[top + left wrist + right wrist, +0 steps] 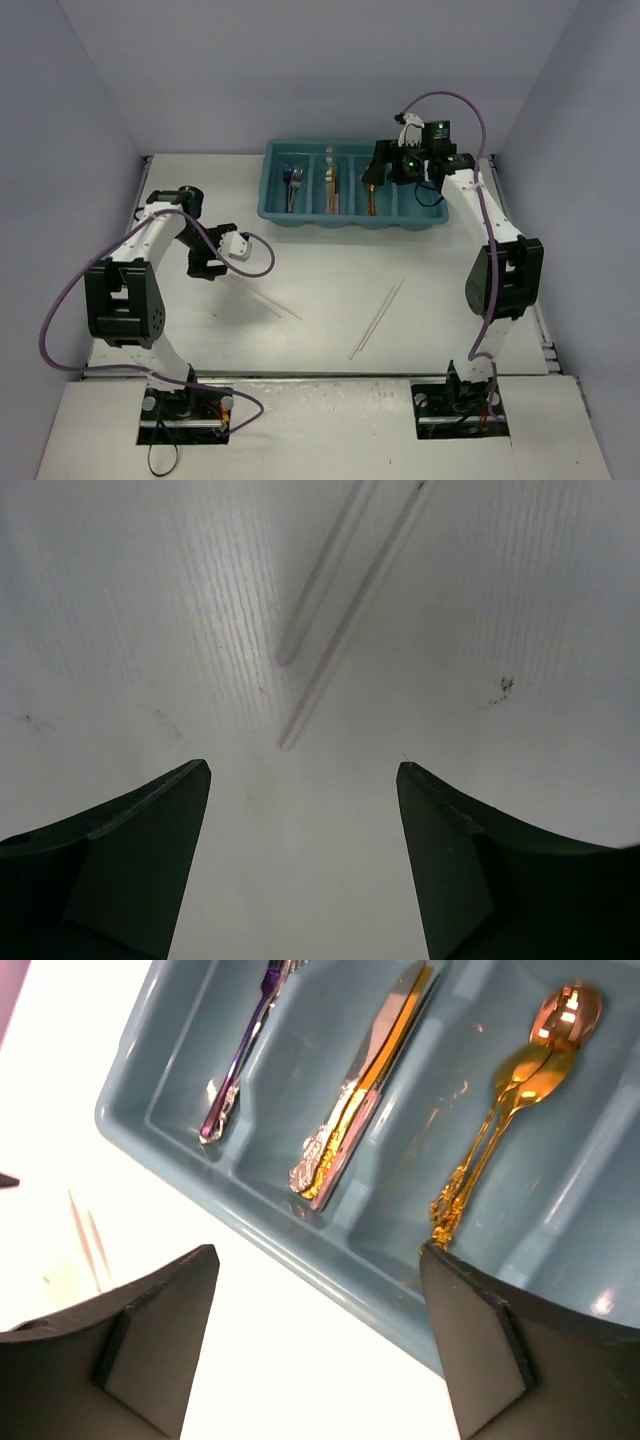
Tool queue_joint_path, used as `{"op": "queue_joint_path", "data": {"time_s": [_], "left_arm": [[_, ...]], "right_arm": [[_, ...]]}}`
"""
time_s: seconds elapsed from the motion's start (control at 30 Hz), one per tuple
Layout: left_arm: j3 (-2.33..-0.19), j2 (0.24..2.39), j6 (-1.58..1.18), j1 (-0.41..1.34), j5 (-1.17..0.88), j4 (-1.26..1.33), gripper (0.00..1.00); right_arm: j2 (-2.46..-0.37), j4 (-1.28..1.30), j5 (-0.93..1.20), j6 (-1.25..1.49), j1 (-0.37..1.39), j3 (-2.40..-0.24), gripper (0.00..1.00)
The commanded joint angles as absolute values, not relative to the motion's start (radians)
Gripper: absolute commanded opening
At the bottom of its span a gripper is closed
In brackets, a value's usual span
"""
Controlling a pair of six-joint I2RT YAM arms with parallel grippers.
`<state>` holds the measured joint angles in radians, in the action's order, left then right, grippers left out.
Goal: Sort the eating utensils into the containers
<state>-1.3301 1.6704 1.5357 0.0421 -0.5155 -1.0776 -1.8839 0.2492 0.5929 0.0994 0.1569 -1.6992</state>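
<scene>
The teal tray (272, 190) (130, 1120) holds forks (293, 183) (240, 1060), knives (331, 185) (365, 1090) and gold spoons (371, 192) (510, 1110) in separate containers. My right gripper (376, 168) (318, 1250) hangs open and empty over the tray's near wall, by the spoon handles. On the table lie two pairs of pale sticks, a left pair (262, 294) (345, 620) and a right pair (378, 318). My left gripper (205, 266) (302, 767) is open and low over the table, just short of the left pair's near ends.
The tray's rightmost compartment (412, 195) has nothing in it. Purple-grey walls close in the white table (320, 260) on three sides. The left pair of sticks (85, 1240) also shows at the left edge of the right wrist view.
</scene>
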Motion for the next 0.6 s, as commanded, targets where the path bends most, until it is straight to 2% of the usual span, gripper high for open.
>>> {"op": "queue_joint_path", "data": {"time_s": [0.0, 0.23, 0.57], "left_arm": [[-1.327, 1.687, 1.831, 0.079, -0.481, -1.154, 0.71], [-1.337, 1.738, 1.806, 0.137, -0.530, -1.104, 0.71], [-1.299, 1.803, 1.842, 0.210, -0.455, -1.042, 0.70]], "right_arm": [[-1.799, 0.220, 0.621, 0.018, 0.153, -1.618, 0.84], [-1.764, 0.221, 0.637, 0.008, 0.149, -1.547, 0.84], [-1.743, 0.222, 0.655, 0.008, 0.140, -1.524, 0.84]]}}
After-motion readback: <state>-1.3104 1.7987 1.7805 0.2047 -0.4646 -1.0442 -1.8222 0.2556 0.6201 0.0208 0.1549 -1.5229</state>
